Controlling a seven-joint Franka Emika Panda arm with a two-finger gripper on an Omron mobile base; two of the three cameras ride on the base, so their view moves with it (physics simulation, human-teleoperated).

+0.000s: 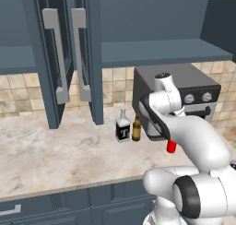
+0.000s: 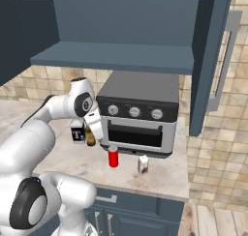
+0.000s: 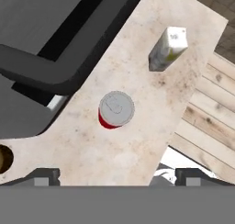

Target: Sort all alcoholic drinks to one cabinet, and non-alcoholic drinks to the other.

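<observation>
Marble table below: red can standing upright, centred beneath released tool, jaws spread wide, not touching; cream carton farther off near table edge.

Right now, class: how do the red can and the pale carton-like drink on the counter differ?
The red can is round and plain bright red; the pale drink looks squarer, cream-white with a yellowish label. The red can stands nearer the toaster oven; the pale drink stands nearer the counter edge. Both stand upright, apart, untouched.
</observation>
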